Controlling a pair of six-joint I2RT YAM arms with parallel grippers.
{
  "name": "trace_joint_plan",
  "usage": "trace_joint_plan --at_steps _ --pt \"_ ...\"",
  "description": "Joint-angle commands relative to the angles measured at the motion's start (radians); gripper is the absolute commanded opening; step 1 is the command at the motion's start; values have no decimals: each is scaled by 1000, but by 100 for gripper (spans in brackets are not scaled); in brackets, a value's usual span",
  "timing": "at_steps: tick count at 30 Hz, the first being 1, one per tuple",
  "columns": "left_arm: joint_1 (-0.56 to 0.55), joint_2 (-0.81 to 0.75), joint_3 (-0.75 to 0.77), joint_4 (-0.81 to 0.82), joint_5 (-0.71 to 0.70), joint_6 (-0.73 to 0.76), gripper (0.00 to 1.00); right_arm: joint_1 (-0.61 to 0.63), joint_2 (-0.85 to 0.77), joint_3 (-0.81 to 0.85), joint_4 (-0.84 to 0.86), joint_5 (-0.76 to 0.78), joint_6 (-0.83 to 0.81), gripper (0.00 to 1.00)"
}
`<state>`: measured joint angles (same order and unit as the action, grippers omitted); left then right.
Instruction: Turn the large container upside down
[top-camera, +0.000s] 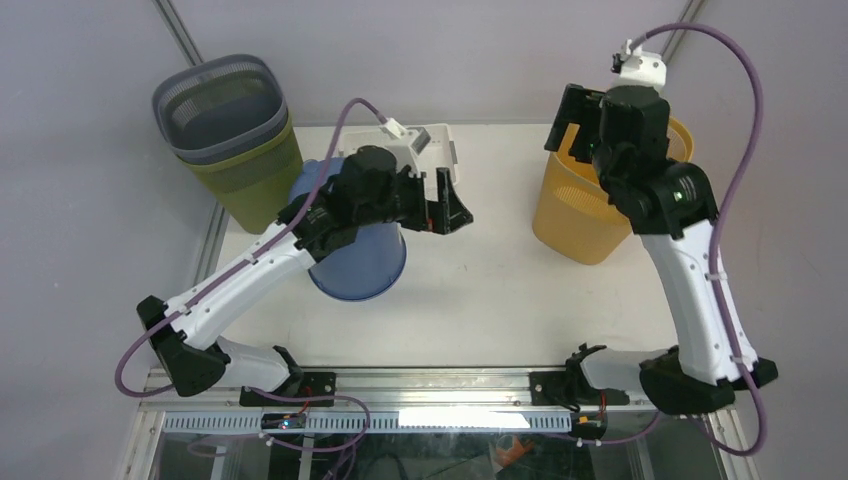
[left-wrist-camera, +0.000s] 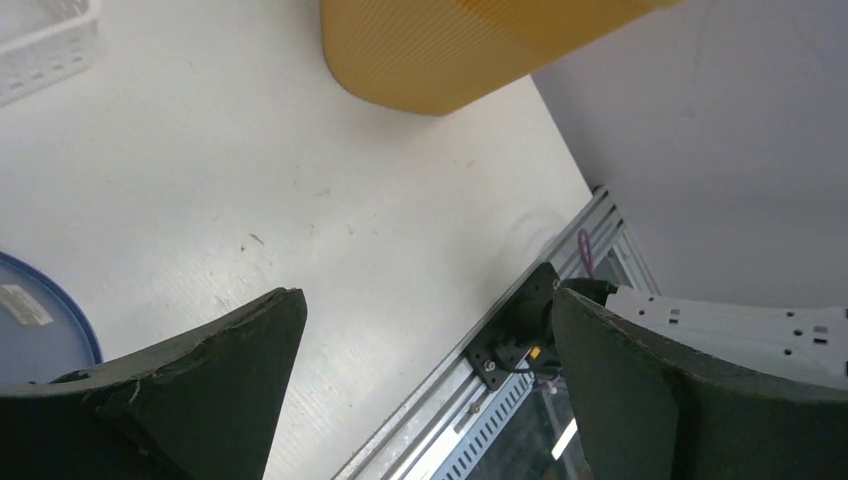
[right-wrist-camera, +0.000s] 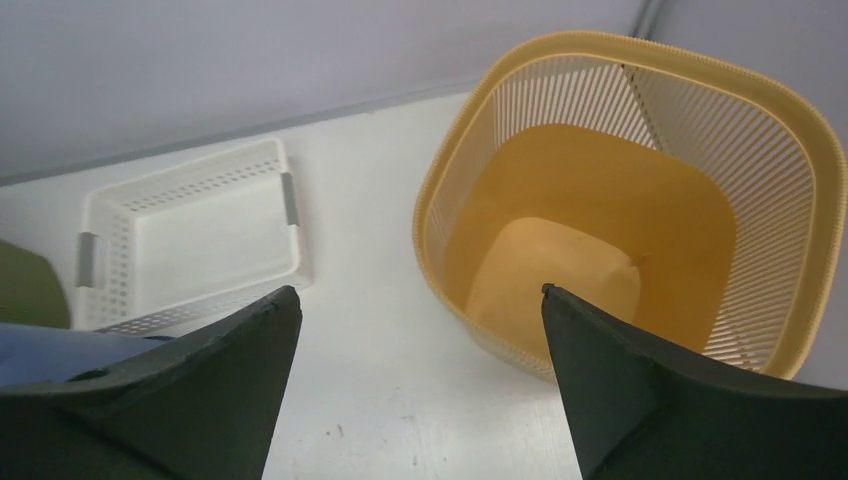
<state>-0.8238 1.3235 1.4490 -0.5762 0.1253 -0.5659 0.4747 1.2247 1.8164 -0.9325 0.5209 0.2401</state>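
Right wrist view: pre-grasp, yellow basket (right-wrist-camera: 600, 180)
Basket upright at far right edge of worktop (right-wrist-camera: 380, 400); right gripper (right-wrist-camera: 418, 290) above it, jaws apart, empty. Next, likely: clamp one rim wall, roll it over

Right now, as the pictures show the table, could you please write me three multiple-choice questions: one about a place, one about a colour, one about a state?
1. Where is the white tray?
A. On the table, beside the yellow basket
B. Inside that basket
C. Held in a gripper

2. Which colour is the basket that sits inside the green basket?
A. Red
B. Grey
C. White

3. How does the yellow basket stand?
A. Upside down
B. On its side
C. Upright, mouth up

Answers:
1 A: the right wrist view shows it flat on the table, left of the basket.
2 B: the grey basket rises out of the green one.
3 C: its inner floor shows through the open mouth.
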Motion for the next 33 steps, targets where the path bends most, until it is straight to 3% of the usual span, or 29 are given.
trace_joint_plan --at_steps 1,7,14,16,20,22,25,33 --pt "-93 38 15 -16 -166 9 99 -82 145 101 -126 -135 -71 94" --pt "-198 74 -22 -31 -272 -6 99 -113 318 183 -200 -188 -84 93" --pt "-209 45 -50 -30 -326 1 99 -154 363 143 -153 -147 -79 75" --pt "-209 32 -61 -31 -342 6 99 -160 371 139 -148 -166 -84 67" --pt "-209 19 -87 -30 -352 0 99 -162 381 126 -126 -242 -84 34" --pt "-209 19 -96 -29 -342 -9 99 -162 385 107 -102 -298 -76 27" --pt "-209 14 -111 -24 -329 -26 99 -161 395 130 -96 -330 -50 0" --pt "-203 -18 -126 -21 -364 -32 99 -160 327 263 -4 -563 49 0"
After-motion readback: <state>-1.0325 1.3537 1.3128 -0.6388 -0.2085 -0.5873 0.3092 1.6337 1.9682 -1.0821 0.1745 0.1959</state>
